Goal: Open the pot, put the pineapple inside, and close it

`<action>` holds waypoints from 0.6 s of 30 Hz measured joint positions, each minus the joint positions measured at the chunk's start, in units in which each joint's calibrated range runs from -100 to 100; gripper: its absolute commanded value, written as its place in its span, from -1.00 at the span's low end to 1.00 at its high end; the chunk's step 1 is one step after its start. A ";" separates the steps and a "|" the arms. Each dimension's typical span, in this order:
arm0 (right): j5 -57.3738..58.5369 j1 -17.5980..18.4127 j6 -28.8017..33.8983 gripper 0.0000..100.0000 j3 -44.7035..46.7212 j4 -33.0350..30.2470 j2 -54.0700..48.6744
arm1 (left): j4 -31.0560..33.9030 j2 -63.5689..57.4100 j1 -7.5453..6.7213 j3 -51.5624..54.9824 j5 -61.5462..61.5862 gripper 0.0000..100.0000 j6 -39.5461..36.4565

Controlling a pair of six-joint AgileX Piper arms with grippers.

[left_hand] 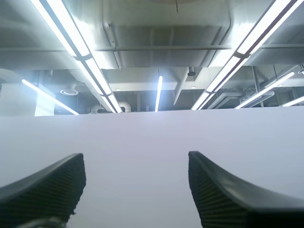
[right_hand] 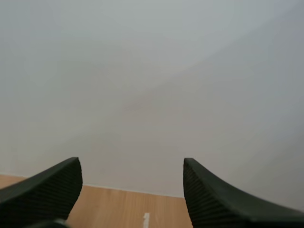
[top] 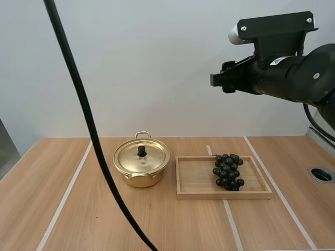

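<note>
Two grippers, both spread and both empty; your right gripper (right_hand: 132,190) shows its ribbed black fingers standing apart with nothing between them, and your left gripper (left_hand: 137,185) reads the same.

Shiny gold metal pot (top: 141,170) sits on the pale wood-grain table (top: 68,209), just left of the shallow rectangular wooden tray (top: 196,180); the two are close but apart. Round gold lid (top: 149,157) is seated flat on the pot, so opening is not yet done; small black knob (top: 141,150) stands upright at its centre. Pot's loop handles lie one at the far rim and one at the near rim, so that axis runs away from the bases.

Fruit on hand is a bunch of dark, glossy round grapes (top: 228,171), not a pineapple; it lies near the middle of the tray, long axis running near-to-far.

Key relation: in the high view your right arm is held high above the table's right side, fingers pointing left; the knob lies well below it and off to its left, with the grapes closer to straight below. Where your left gripper stands against the pot cannot be told.

Judgement: knob is small and smooth, so it calls for a centred pinch from straight above; grapes are lumpy and loose, likely to shift in a grip.
</note>
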 measured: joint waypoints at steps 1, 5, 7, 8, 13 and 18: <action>-1.42 0.00 1.38 1.00 0.00 0.00 -0.42 | 0.32 -1.75 0.00 3.61 -0.74 1.00 -0.09; -8.82 0.00 3.43 1.00 0.27 0.00 -2.66 | 3.02 -8.05 0.11 19.68 -2.26 1.00 -0.21; -12.25 0.00 3.73 1.00 1.43 0.00 -4.07 | 4.86 -11.63 0.11 27.45 -5.19 1.00 -0.21; -13.76 0.00 3.87 1.00 2.23 0.00 -4.63 | 5.99 -13.74 0.11 31.51 -7.76 1.00 -0.31; -25.03 0.00 4.06 1.00 10.08 0.24 -6.25 | 7.54 -21.15 -0.36 46.35 -17.44 1.00 -1.68; -33.72 0.00 4.06 1.00 19.95 -1.40 -6.25 | 8.07 -21.55 -1.21 55.82 -18.19 1.00 -2.37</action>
